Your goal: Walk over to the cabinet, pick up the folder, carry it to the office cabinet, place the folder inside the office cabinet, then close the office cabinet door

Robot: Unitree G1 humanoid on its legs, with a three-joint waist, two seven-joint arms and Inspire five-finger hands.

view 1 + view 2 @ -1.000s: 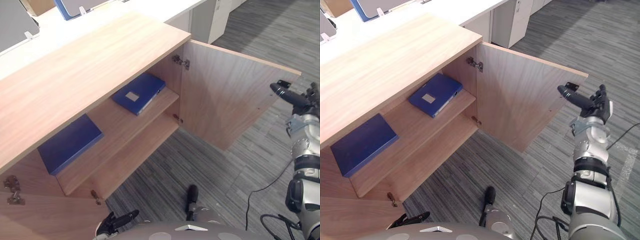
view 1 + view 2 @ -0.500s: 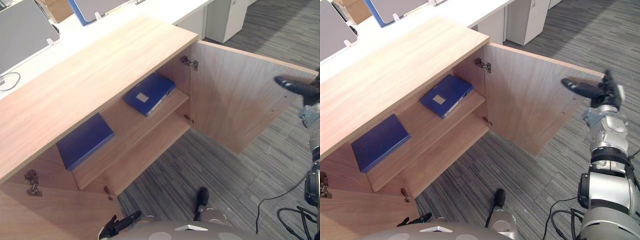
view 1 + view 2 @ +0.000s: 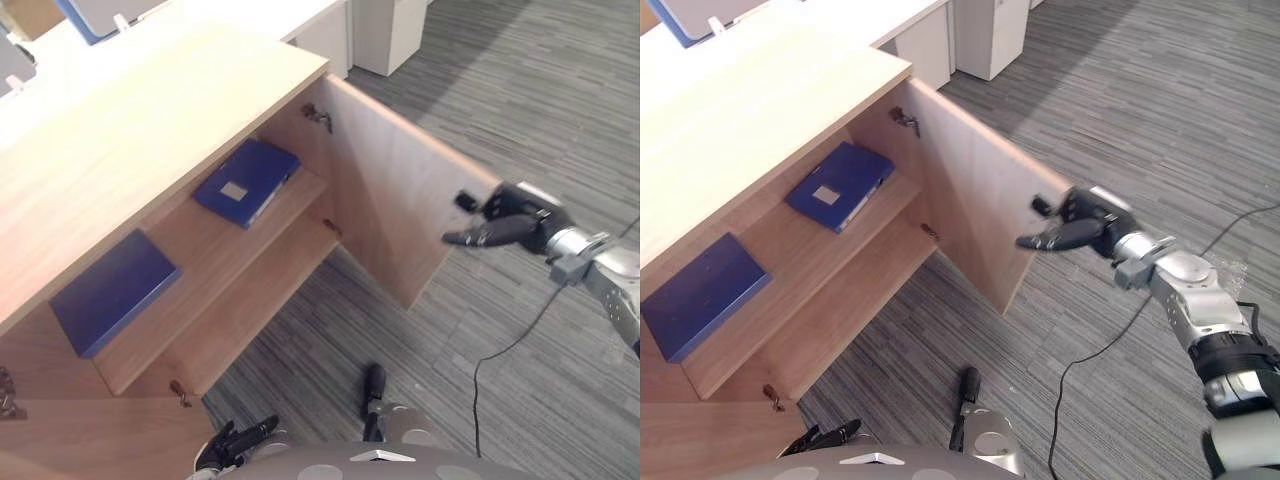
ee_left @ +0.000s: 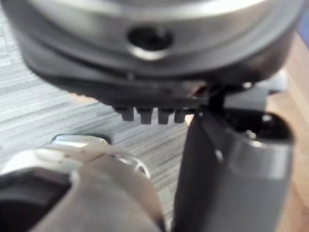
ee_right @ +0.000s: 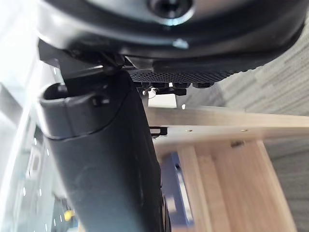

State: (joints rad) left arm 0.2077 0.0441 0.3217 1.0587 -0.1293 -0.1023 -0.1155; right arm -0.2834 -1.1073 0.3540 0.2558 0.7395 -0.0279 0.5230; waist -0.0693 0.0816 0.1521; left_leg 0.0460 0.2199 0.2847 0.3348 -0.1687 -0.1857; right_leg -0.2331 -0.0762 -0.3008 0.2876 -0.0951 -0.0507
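Observation:
The wooden office cabinet (image 3: 150, 110) stands open, its right door (image 3: 385, 190) swung out toward me. On its upper shelf lie two blue folders: one with a white label (image 3: 245, 182) near the hinge side and a plain one (image 3: 110, 290) further left. My right hand (image 3: 515, 222) reaches in level from the right and is open. It rests at the door's free edge, with the fingers behind the door and the thumb (image 5: 106, 159) straight. The right wrist view looks along the door's edge (image 5: 217, 123) to a folder (image 5: 171, 193) inside. Low by my body hangs my left hand (image 3: 235, 442), relaxed and holding nothing.
White desks (image 3: 250, 15) and a white drawer unit (image 3: 385, 30) stand behind the cabinet. The cabinet's left door (image 3: 60, 440) is open at the lower left. Grey striped carpet (image 3: 520, 90) stretches to the right of the open door.
The camera has shifted. My right hand, raised upright beside the door before, has come down and forward to the door's free edge. Both folders lie as they did.

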